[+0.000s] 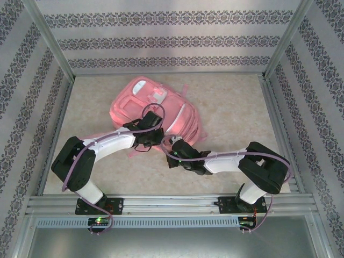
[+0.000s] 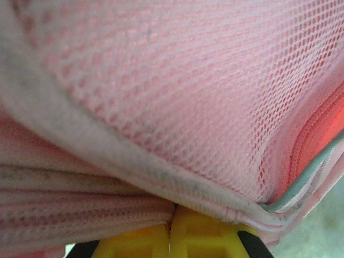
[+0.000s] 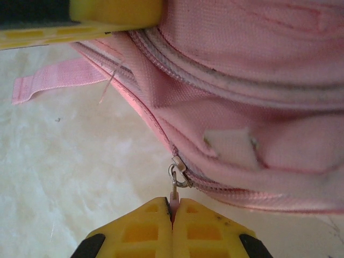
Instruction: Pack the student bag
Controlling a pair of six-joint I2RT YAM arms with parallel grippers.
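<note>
Our right end effector [image 3: 173, 207] has its two yellow fingers pressed fully together, and between their tips they pinch the small pink zipper pull [image 3: 174, 194]. The pull hangs from a metal slider [image 3: 179, 171] at the end of a zip running along the lower edge of the student bag [image 3: 258, 80]. A small white tag [image 3: 228, 146] sits on the pink fabric just above that zip, and a pink strap [image 3: 54, 80] lies flat on the pale tabletop [image 3: 64, 161] to one side.

Our left end effector [image 2: 172, 217] also has its yellow fingers closed against each other. A piped seam of the bag runs right across their tips, and we cannot tell whether any fabric is caught between them. Pink mesh spreads above that seam.

From above, the student bag [image 1: 145, 99] lies flat near the middle of the tabletop [image 1: 231, 113]. The left end effector [image 1: 153, 115] is over its near part, and the right end effector [image 1: 171, 146] is at its near edge.
</note>
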